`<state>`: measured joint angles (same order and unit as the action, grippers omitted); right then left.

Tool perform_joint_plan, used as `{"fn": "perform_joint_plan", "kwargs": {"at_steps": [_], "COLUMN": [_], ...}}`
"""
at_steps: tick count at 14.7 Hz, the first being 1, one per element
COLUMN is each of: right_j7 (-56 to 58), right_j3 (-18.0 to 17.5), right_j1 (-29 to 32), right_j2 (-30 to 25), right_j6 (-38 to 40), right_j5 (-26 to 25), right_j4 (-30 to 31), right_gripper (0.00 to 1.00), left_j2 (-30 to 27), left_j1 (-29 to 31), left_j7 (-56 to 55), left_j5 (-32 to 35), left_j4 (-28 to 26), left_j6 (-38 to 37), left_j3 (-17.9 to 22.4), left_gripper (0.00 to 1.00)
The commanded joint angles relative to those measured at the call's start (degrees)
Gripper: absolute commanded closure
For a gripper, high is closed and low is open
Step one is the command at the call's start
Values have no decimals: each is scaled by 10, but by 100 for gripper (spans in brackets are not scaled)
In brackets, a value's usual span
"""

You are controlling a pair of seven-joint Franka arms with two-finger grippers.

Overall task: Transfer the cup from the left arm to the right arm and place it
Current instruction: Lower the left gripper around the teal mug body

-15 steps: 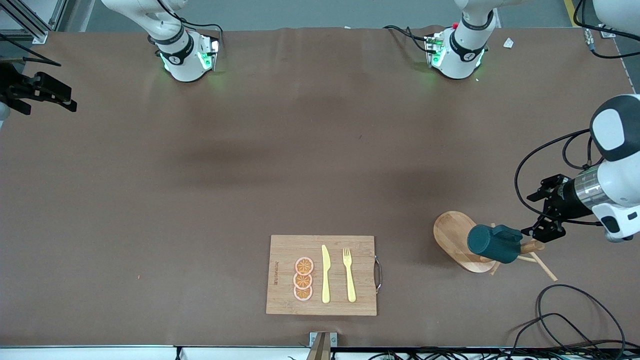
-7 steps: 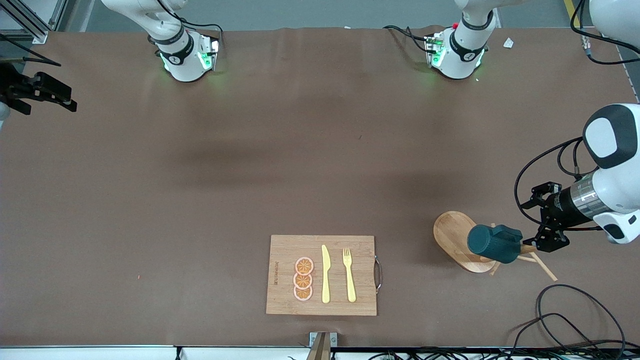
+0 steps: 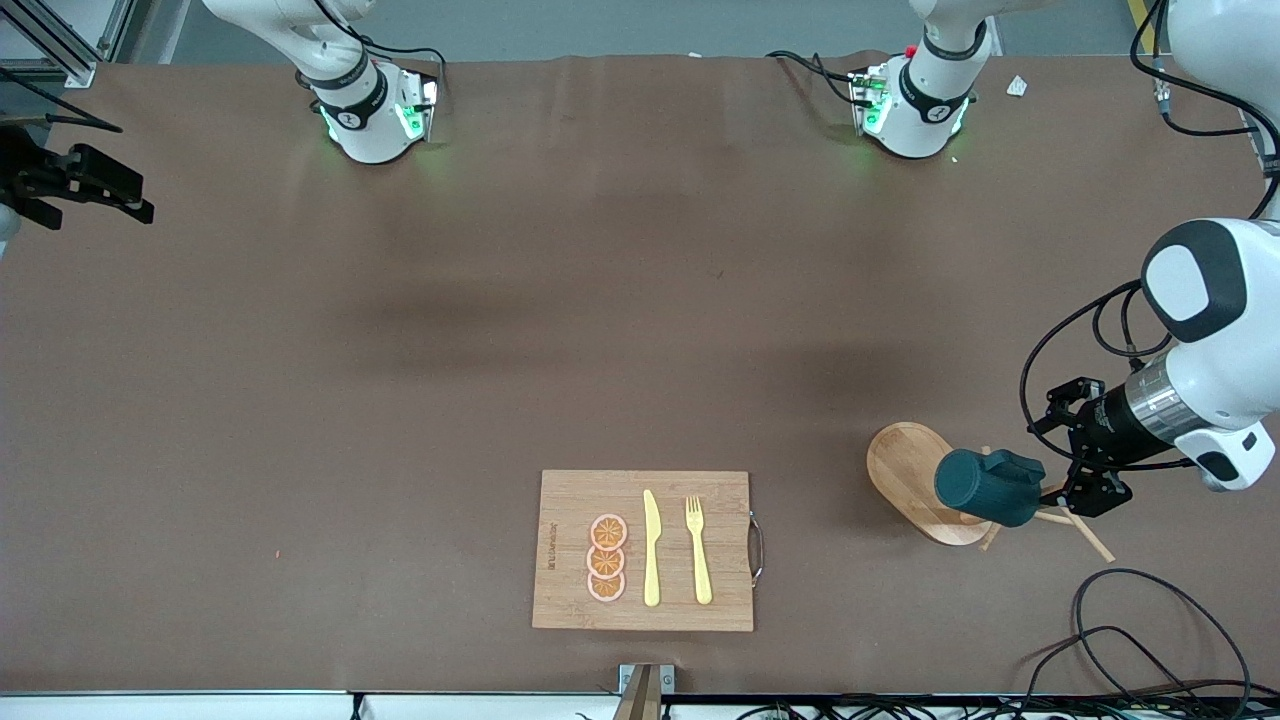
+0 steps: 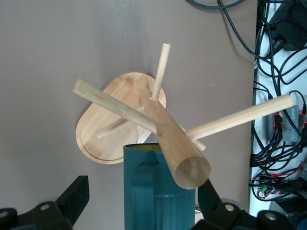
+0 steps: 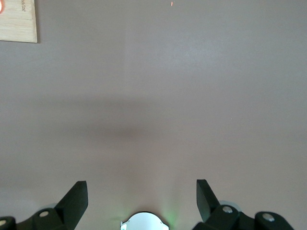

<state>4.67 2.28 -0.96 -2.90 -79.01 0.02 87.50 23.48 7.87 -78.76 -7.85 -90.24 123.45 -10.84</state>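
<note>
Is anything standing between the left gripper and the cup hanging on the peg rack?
Nothing separate does. The open left gripper is beside the cup, its fingers either side of it. But the wooden peg rack carries the cup on a peg, with its thick post close against the cup's rim.

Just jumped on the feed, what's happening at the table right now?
The cup hangs on the wooden peg rack at the left arm's end of the table. The left tool is open right beside it, fingers either side of the cup in the left wrist view, not yet gripping. The right tool is open and waits over bare table at the right arm's end. A cutting board holds a knife, a fork and orange slices.
</note>
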Motion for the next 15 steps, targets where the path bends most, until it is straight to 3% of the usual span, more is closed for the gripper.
{"fn": "perform_joint_plan", "kwargs": {"at_steps": [1, 15], "right_j7": [0, -1], "right_j3": [0, 0], "right_j1": [-3, -3], "right_j2": [-1, -1], "right_j6": [7, 6], "right_j5": [-6, -6], "right_j4": [-5, -4], "right_gripper": [0, 0], "left_j2": [-5, 30], "left_j1": [-3, -18], "left_j7": [-5, -5], "left_j5": [-9, -23], "left_j4": [-7, -8], "left_j6": [14, 60], "left_j3": [-2, -4], "left_gripper": [0, 0]}}
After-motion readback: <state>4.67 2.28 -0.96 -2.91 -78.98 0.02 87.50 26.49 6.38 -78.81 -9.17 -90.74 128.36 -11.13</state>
